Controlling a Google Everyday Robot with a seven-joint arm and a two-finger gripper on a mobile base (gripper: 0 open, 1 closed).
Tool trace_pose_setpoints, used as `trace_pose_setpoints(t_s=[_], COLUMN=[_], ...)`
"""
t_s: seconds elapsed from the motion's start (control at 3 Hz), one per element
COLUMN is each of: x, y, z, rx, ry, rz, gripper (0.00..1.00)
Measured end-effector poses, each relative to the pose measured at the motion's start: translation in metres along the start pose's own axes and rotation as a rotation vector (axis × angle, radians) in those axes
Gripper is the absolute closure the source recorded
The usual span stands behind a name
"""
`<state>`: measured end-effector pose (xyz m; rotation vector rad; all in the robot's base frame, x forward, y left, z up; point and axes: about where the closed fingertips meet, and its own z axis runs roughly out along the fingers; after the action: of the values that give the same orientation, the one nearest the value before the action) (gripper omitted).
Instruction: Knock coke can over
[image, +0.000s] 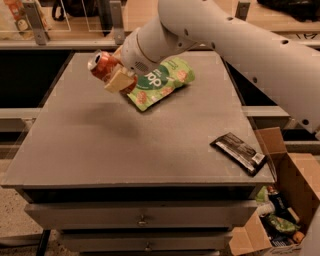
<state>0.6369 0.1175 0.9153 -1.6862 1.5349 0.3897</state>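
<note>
Red aluminium, the small cylindrical coke can is clamped between the tan fingers of the white arm's gripper, whose jaws are closed around its body. The can is held over the rear-left part of the grey table, with a soft shadow below it. Its long axis is tilted, with the silver top pointing up and to the left. Just beside it lies a green snack pouch. A black wrapper lies well apart, near the table's right edge.
</note>
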Motion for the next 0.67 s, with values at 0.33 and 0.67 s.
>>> trace_pose_setpoints(t_s=[0.33, 0.67], x=[0.048, 0.084], y=[0.02, 0.039], z=[-0.017, -0.04], rx=[-0.098, -0.155], ry=[0.169, 0.295], rz=[-0.059, -0.096], gripper=[1.0, 1.0])
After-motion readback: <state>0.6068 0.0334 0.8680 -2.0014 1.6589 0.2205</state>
